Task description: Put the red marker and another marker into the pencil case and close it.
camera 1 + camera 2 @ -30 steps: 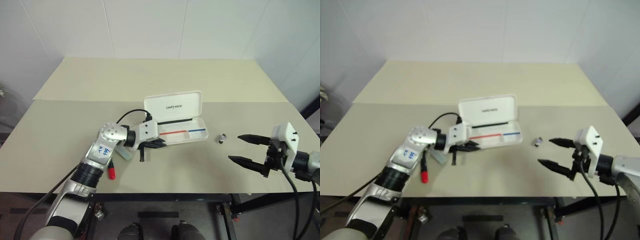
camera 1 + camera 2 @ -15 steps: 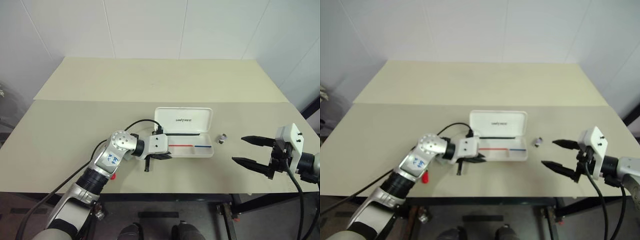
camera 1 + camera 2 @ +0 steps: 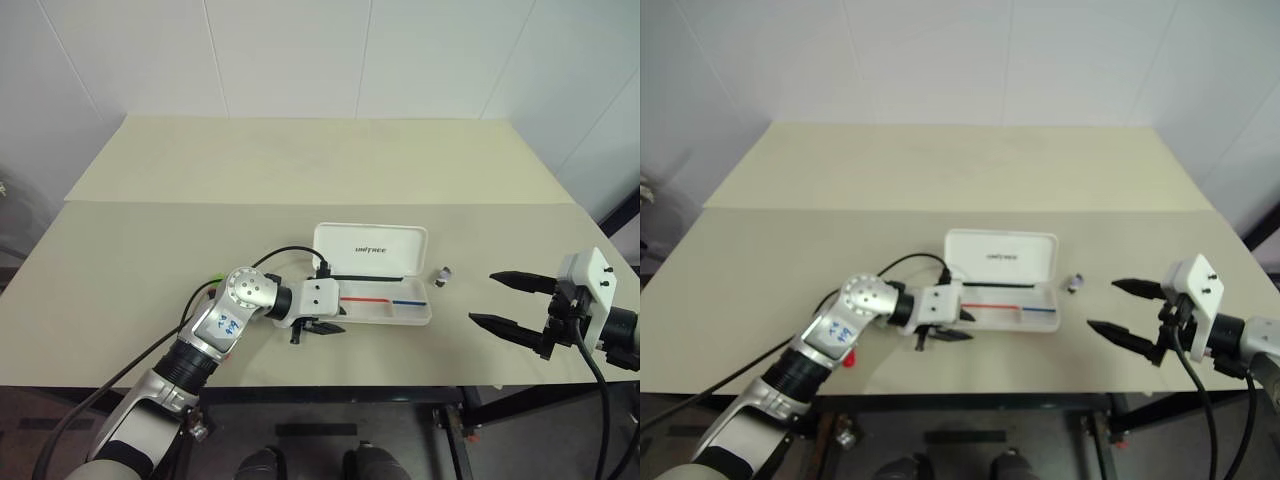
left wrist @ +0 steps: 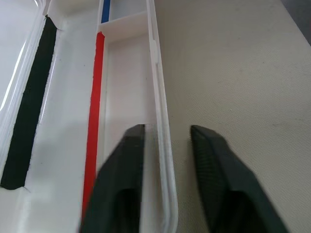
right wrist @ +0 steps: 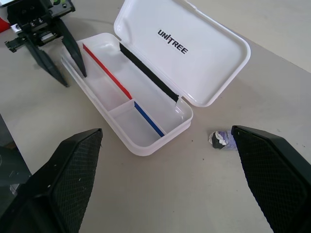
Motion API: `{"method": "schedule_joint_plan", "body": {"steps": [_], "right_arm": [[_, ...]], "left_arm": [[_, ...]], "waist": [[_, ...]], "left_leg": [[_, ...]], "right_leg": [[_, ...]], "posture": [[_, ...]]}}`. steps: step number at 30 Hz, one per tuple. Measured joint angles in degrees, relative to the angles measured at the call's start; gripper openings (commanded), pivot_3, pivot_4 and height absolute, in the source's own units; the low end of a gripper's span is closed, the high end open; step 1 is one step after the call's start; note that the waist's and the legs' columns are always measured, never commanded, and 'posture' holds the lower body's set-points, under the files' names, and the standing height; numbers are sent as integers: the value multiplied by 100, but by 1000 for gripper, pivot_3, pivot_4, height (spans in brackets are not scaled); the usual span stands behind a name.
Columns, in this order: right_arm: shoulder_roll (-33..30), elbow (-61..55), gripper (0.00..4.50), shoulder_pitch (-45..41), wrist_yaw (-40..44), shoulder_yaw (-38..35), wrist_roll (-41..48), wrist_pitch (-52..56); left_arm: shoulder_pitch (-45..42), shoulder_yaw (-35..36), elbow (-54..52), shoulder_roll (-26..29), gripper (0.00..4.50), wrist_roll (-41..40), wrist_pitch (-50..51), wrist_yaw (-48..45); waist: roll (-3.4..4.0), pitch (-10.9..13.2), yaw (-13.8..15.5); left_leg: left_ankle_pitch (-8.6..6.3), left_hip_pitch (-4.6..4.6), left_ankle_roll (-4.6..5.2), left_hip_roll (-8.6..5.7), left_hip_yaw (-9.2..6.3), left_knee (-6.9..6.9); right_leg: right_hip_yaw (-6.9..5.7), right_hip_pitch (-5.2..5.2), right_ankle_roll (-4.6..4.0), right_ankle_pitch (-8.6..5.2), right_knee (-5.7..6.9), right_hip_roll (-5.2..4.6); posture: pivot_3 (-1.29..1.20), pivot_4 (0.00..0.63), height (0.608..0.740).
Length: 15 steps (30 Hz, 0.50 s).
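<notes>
The pencil case (image 3: 375,285) lies open on the counter (image 3: 300,160), lid (image 5: 187,56) tipped back, and the left hand (image 3: 318,327) sits at its near left corner with its fingers (image 4: 121,184) parted, one either side of the front wall; they look loose on it, gripping nothing else. The right hand (image 3: 510,305) hangs wide open and empty off to the right.

The case seems placed now, so the sensible move is to lift that left hand straight off the wall without nudging the tray, then go back for the red marker (image 3: 849,359), whose red end peeks out beside the left arm. A green tip (image 3: 213,283) shows behind that arm, perhaps the other marker.

Inside are just a thin red-and-blue stripe (image 5: 121,97) and a black strip (image 5: 148,73) by the hinge; neither marker is in. A small dark object (image 5: 219,140) sits just right of the case.
</notes>
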Motion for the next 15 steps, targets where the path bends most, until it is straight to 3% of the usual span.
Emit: {"method": "schedule_joint_plan", "body": {"steps": [6, 15], "right_arm": [[0, 0, 4500, -15, -5, 0, -1, -1], [-1, 164, 4500, -378, 94, 216, -20, -9]], "left_arm": [[81, 15, -285, 25, 4483, -36, 133, -6], [348, 389, -1243, 284, 4483, -326, 677, 57]], "waist": [[0, 0, -1], [1, 0, -8]], "left_leg": [[0, 0, -1, 1, 0, -1], [1, 8, -1, 1, -1, 1]], "right_leg": [[0, 0, 0, 0, 0, 1], [0, 7, 0, 0, 1, 0]], "posture": [[0, 150, 740], [0, 150, 740]]}}
